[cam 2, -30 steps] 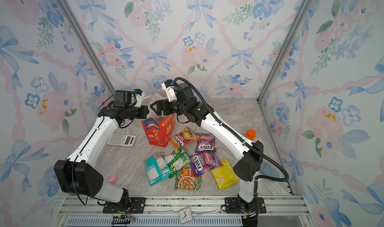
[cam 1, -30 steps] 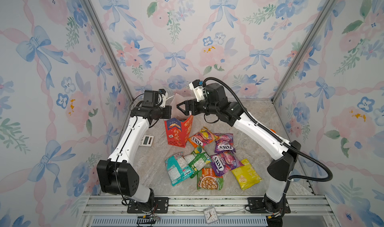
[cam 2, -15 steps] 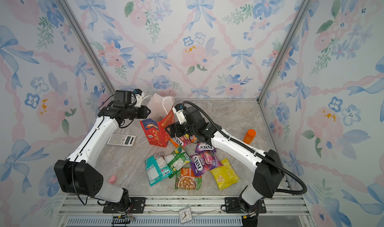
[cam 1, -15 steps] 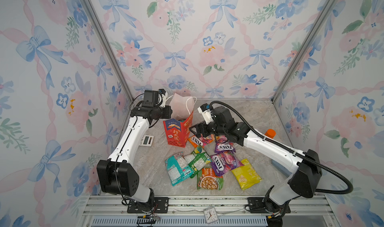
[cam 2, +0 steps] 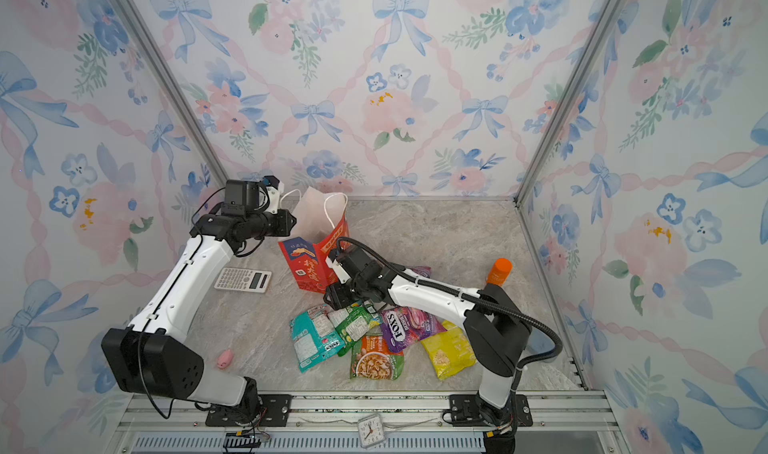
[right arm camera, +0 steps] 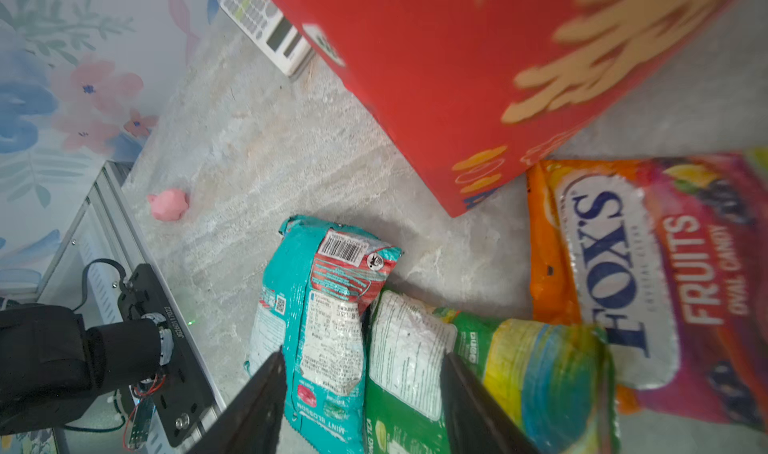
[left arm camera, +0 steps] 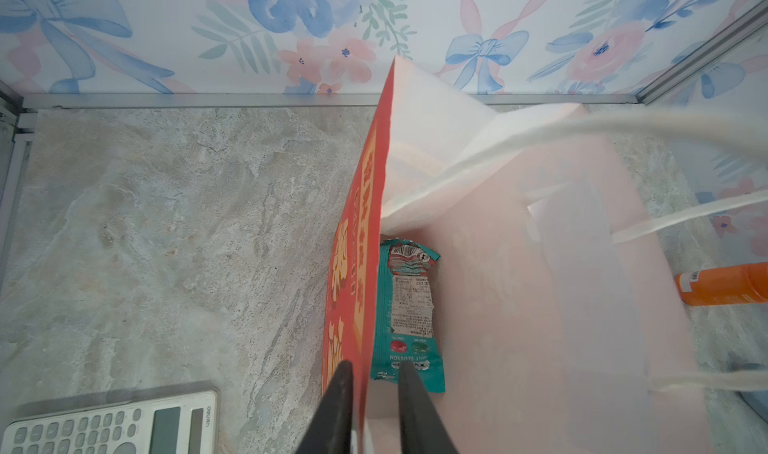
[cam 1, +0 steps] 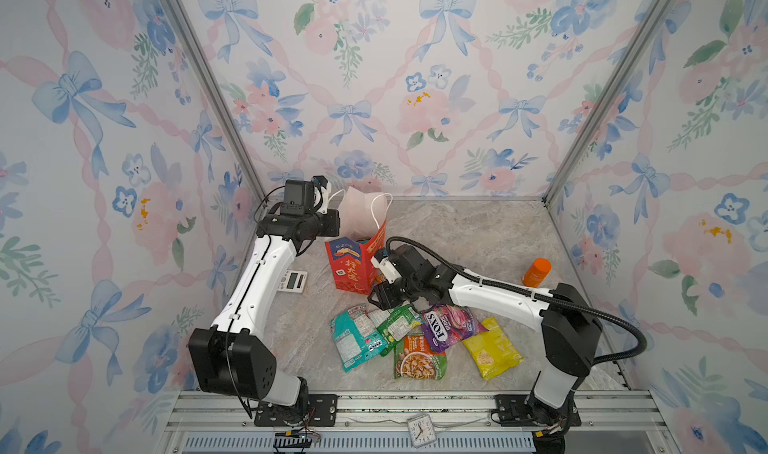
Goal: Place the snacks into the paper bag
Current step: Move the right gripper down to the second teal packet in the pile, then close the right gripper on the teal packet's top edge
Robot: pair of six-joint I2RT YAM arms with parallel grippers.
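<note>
At the left gripper (left arm camera: 375, 366), parted only a little, one finger on each side of the red wall of the paper bag (left arm camera: 540, 306) at its rim; seemingly not pinching that wall, though hard to judge from so close. Just past the inner finger, down inside, a bagged teal packet (left arm camera: 409, 319) lying flat against the same wall.

At the right gripper (right arm camera: 363, 356), spread wide and gripping nothing; poised low over a loose teal packet (right arm camera: 316, 306) and a green packet (right arm camera: 415, 348), side by side and touching; just beside the bag's lower edge, an orange FOX'S packet (right arm camera: 615, 285).

In both top views, bag upright with mouth open and white cord handles up, at 11 o'clock from the right gripper. From that gripper, at 4 o'clock a purple FOX'S packet (cam 1: 446, 327); at 5 o'clock an orange-and-green packet (cam 1: 419, 356); farther out at 4 o'clock a yellow packet (cam 1: 492, 348). From the bag, at 9 o'clock a calculator (cam 1: 293, 280); at 3 o'clock, well apart, an orange bottle (cam 1: 537, 272); between 7 and 8 o'clock, near the front rail, a pink toy (cam 2: 225, 358).
</note>
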